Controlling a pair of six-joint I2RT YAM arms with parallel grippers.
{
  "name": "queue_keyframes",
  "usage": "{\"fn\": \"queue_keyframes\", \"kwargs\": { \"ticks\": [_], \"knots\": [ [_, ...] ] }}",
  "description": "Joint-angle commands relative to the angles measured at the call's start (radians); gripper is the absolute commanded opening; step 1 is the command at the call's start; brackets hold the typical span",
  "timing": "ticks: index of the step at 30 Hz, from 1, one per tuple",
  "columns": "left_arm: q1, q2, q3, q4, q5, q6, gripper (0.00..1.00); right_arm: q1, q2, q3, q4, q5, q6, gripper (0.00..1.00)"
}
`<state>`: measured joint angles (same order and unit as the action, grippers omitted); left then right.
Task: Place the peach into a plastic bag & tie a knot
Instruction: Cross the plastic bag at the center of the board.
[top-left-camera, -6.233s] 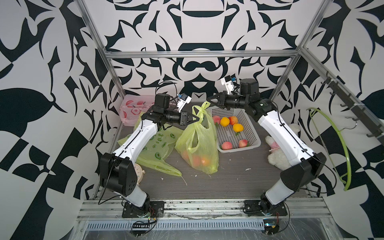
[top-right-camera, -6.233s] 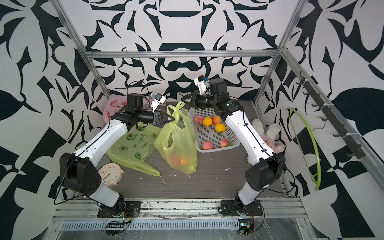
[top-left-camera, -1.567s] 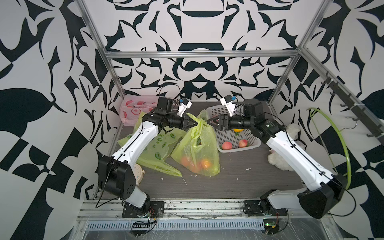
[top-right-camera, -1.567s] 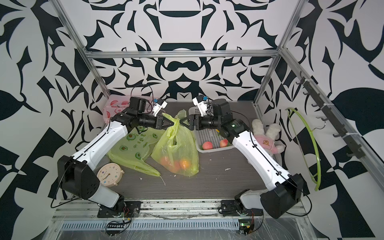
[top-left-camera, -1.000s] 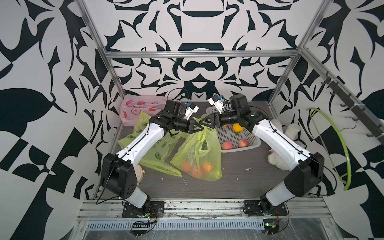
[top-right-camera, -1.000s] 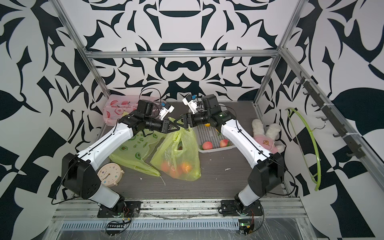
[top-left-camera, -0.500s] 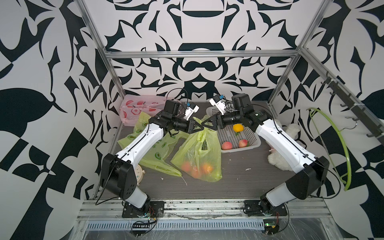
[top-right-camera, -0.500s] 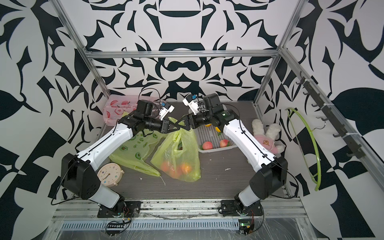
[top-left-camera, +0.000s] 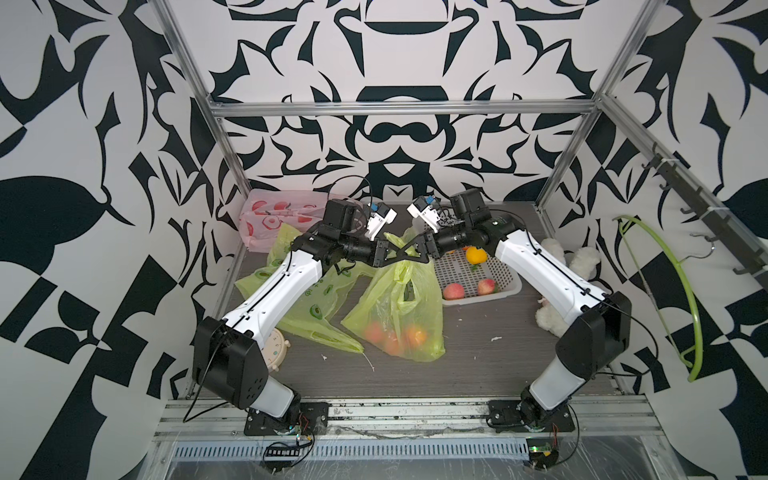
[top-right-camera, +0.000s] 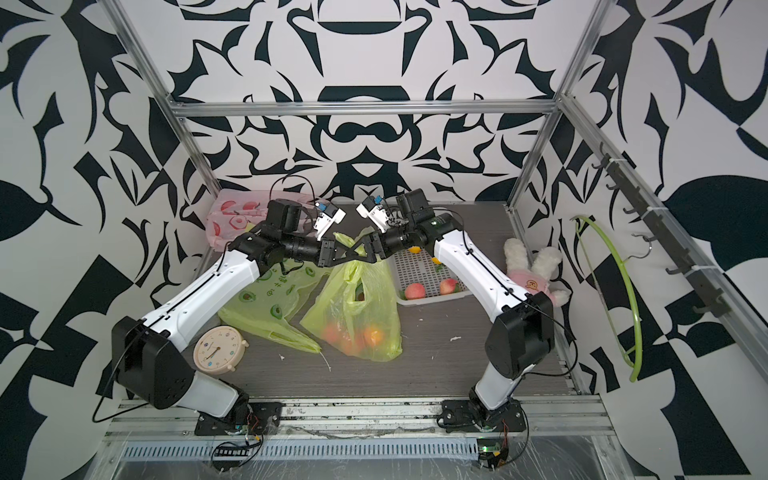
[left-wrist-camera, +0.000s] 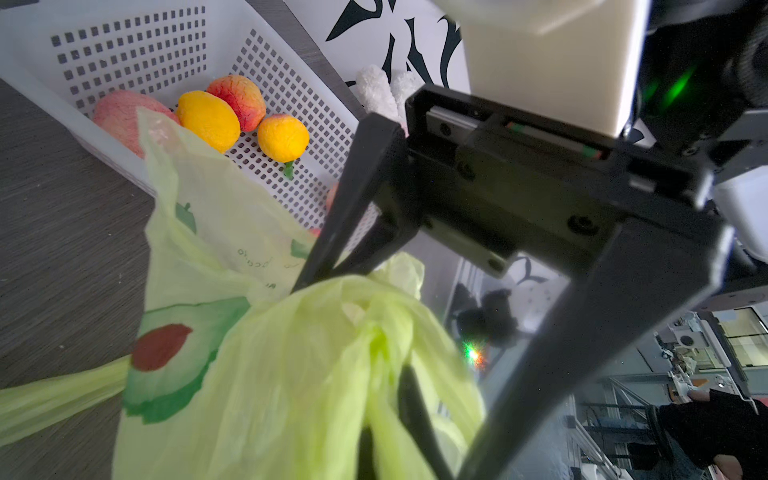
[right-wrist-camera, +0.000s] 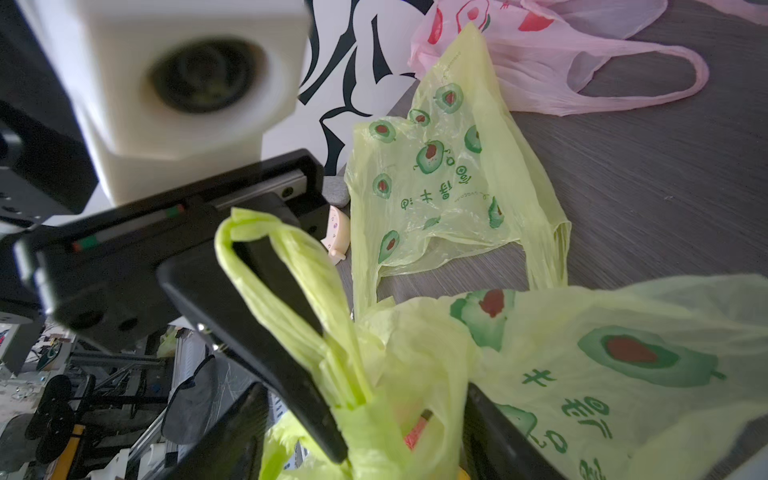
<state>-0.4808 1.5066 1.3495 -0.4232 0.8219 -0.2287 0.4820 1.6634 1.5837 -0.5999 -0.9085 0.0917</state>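
In both top views you see the plastic bag (top-left-camera: 399, 316) standing in the middle of the desk (top-left-camera: 478, 365). Its neck is drawn up toward 12 o'clock, where your two arms meet. Your left tool (top-left-camera: 392, 257) is pressed together on the bag's gathered handle. Your right tool (top-left-camera: 405, 253) is spread, with its jaws straddling the same neck and not closing on it. Round orange-red fruit (top-left-camera: 413, 334) shows through the film at the bag's bottom; which of it is peach you cannot tell. At 2 o'clock from the bag, the white basket (top-left-camera: 513, 286) holds four peaches (top-left-camera: 453, 291) and two yellow fruits (top-left-camera: 476, 254). A flat avocado-print bag (top-left-camera: 307, 299) lies at 9 o'clock, a pink bag (top-left-camera: 270, 216) at 11, a clock (top-right-camera: 216, 347) at 8 and a plush toy (top-right-camera: 532, 266) at 3.

In the left wrist view, the right tool's jaws stand wide apart over the bunched green film, with the basket beyond them.

In the right wrist view, the handle loop (right-wrist-camera: 270, 270) rises beside the left tool's closed jaws, which pinch the handle just below it.
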Motion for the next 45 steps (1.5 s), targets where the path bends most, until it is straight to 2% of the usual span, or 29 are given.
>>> {"fn": "queue_keyframes", "kwargs": {
  "ticks": [1,7,11,15,18,21,24,25,29,32,37,45],
  "knots": [
    [0.0,-0.01,0.0,0.022,0.0,0.002,0.0,0.013,-0.028,0.003,-0.013,-0.069,-0.03,0.7],
    [0.003,0.008,0.017,0.015,-0.024,0.003,0.0,0.069,-0.038,-0.001,-0.097,0.013,-0.076,0.62],
    [0.004,0.007,0.014,0.01,-0.041,0.006,0.0,0.102,-0.031,-0.004,-0.129,0.059,-0.081,0.51],
    [0.009,0.003,0.013,0.001,-0.063,0.008,0.0,0.123,-0.04,-0.006,-0.13,0.092,-0.067,0.44],
    [0.012,-0.003,0.01,-0.004,-0.076,0.008,0.0,0.142,-0.048,-0.007,-0.133,0.126,-0.06,0.33],
    [0.017,-0.017,0.003,-0.005,-0.076,0.008,0.0,0.153,-0.048,-0.007,-0.141,0.15,-0.06,0.16],
    [0.032,-0.041,-0.013,-0.004,-0.065,0.0,0.0,0.153,-0.047,-0.01,-0.138,0.168,-0.055,0.04],
    [0.04,-0.049,-0.022,-0.004,-0.058,-0.004,0.06,0.153,-0.046,-0.012,-0.132,0.165,-0.053,0.01],
    [0.053,-0.103,-0.077,-0.006,-0.047,-0.005,0.4,0.148,-0.058,-0.007,-0.123,0.154,-0.053,0.0],
    [0.054,-0.135,-0.128,-0.019,-0.049,0.008,0.5,0.13,-0.07,-0.003,-0.111,0.111,-0.048,0.0],
    [0.055,-0.165,-0.192,-0.001,-0.028,0.012,0.55,0.079,-0.084,-0.022,-0.028,0.009,0.005,0.0],
    [0.055,-0.17,-0.213,0.008,0.022,0.011,0.57,0.053,-0.081,-0.02,0.015,-0.049,0.039,0.0]
  ]
}}
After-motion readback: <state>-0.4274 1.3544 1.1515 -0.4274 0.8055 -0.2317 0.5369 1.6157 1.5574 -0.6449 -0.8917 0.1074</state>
